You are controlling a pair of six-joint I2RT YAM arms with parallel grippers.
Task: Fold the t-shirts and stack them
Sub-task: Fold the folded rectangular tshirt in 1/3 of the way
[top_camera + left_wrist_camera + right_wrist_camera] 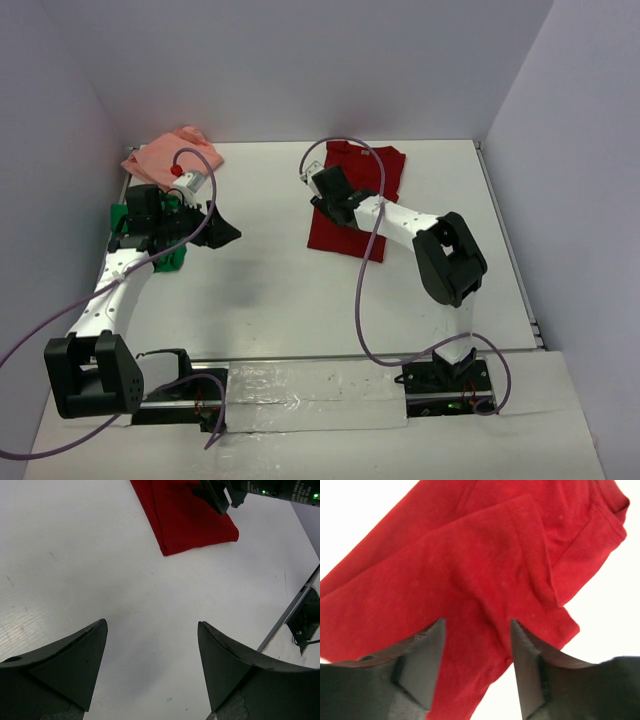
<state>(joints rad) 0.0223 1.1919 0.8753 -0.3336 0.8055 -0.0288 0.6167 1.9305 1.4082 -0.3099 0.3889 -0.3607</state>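
White bench (270,290) is carrying the red shirt (470,555), likely limp and light; right hand (477,625) is hovering over it released, a hem looking the best pinch.

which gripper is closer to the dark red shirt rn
Right. The right gripper hovers open directly over the dark red t-shirt, its cloth filling the wrist view. The left gripper is open over bare table, well off to one side of it.
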